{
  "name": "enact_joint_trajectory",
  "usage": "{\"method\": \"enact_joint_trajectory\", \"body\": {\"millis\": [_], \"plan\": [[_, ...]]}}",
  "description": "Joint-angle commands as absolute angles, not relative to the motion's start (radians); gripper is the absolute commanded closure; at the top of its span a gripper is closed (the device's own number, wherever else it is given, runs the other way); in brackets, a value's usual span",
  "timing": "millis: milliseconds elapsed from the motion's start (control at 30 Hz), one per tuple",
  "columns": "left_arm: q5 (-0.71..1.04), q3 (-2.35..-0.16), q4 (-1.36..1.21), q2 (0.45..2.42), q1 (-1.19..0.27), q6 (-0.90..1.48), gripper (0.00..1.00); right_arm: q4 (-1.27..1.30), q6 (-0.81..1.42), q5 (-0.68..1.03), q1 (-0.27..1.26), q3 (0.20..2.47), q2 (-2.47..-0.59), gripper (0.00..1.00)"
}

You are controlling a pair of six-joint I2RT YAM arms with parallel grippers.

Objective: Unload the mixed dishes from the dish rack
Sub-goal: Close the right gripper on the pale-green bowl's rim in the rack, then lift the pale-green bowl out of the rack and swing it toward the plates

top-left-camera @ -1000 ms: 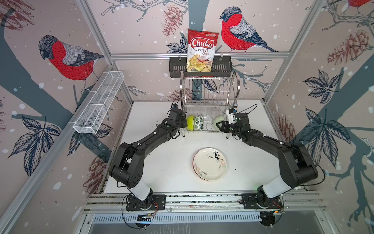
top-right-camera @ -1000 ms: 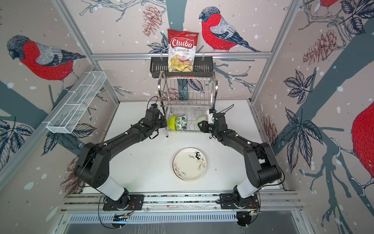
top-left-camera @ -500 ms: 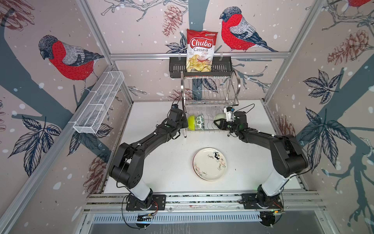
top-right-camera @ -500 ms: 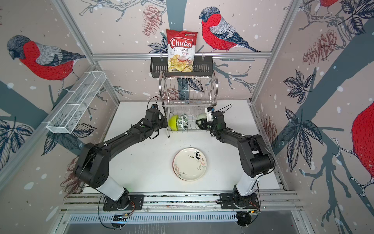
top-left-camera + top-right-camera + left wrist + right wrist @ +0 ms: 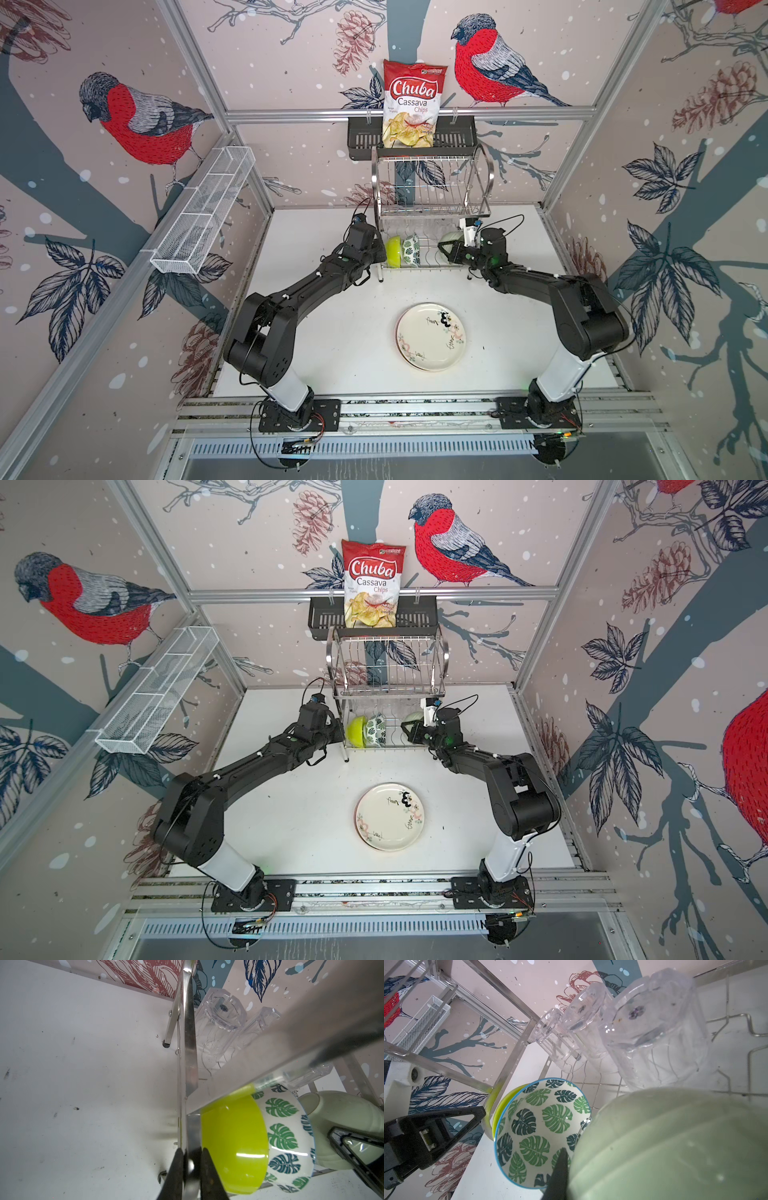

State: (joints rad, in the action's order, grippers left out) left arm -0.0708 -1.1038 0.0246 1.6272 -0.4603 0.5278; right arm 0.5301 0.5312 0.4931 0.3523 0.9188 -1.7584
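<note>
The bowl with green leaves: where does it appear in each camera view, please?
Both top views: leaf bowl on the dish rack's lower shelf, right of the lime bowl.
Left wrist: its outside, between lime bowl and pale green bowl.
Right wrist: its inside, beside the pale green bowl.
Shared landmark: the lime bowl against it.

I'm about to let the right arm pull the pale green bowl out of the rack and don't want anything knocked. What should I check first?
1. Left gripper steadying the dish rack: ok, shut on its end frame.
2. Right gripper holding the pale green bowl: cannot tell; one finger lies against its wall, the other is hidden.
3. Clearance from the leaf-print bowl: cannot tell; they look very close.
4. Headroom: not ok for a straight lift, the upper tier is overhead; probably draw it out forward.
5. Landing spot: ok, bare table beside the doodle plate.
</note>
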Motion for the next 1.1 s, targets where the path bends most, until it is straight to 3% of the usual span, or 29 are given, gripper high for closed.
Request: {"method": "enact_joint_trajectory", "body": {"millis": [0, 567, 1067], "plan": [[-0.057, -1.095, 0.107, 1.638, -0.457, 0.555, 0.92, 0.544, 0.573, 0.498, 0.359, 0.914, -1.749, 0.91], [-0.023, -1.093, 0.101, 1.613, -0.458, 0.556, 0.92, 0.775, 0.747, 0.718, 0.412, 0.943, -1.715, 0.91], [0.012, -1.085, 0.126, 1.534, -0.457, 0.566, 0.88, 0.463, 0.582, 0.638, 0.509, 0.860, -1.453, 0.91]]}}
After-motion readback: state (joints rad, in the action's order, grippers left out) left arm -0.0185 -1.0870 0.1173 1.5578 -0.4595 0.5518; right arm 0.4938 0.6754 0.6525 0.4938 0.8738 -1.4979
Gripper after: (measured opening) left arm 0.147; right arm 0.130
